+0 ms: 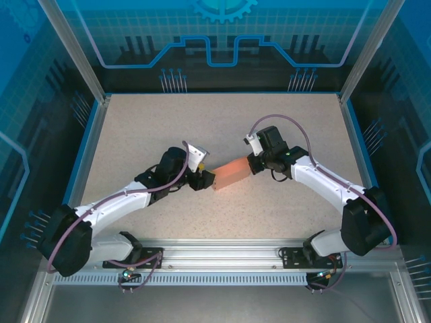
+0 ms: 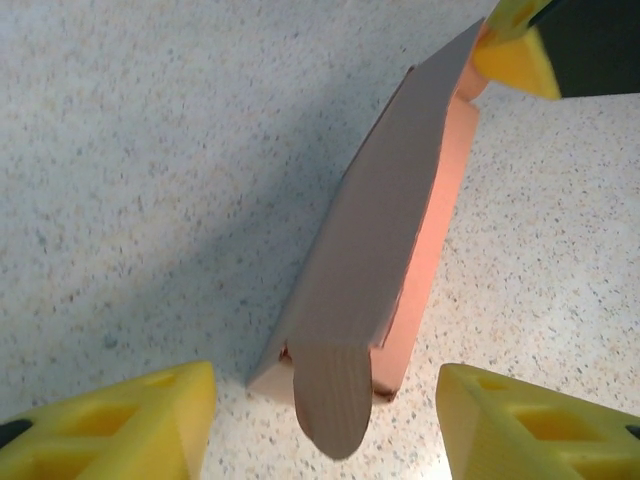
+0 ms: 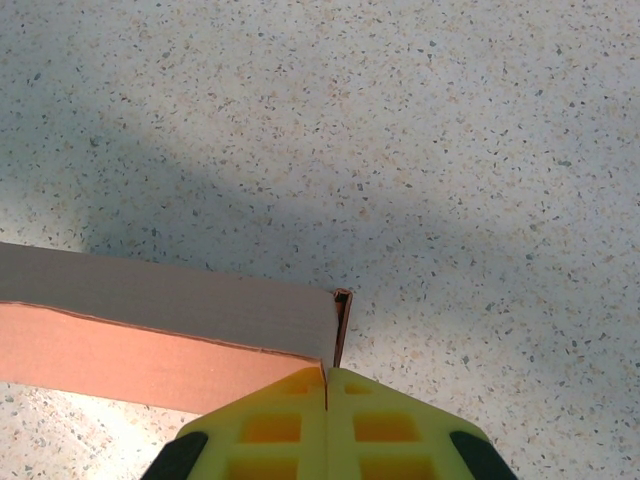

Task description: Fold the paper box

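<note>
On the left of the overhead view, the left gripper sits at the left end of the paper box, near the middle of the speckled table. Through its wrist camera, the yellow fingers stand wide apart in the bottom corners. The jaws are open, with the box's near end between them and neither pad touching it. A rounded flap pokes out of that end toward the lens, grey-brown on its visible face.

Moving right, the box lies long and narrow, slanting up to the right. At its right end, the right gripper has its jaws pressed together, pinching the thin cardboard at the corner. In its wrist view the two yellow fingers meet at bottom centre, and the box runs off the left edge.
</note>
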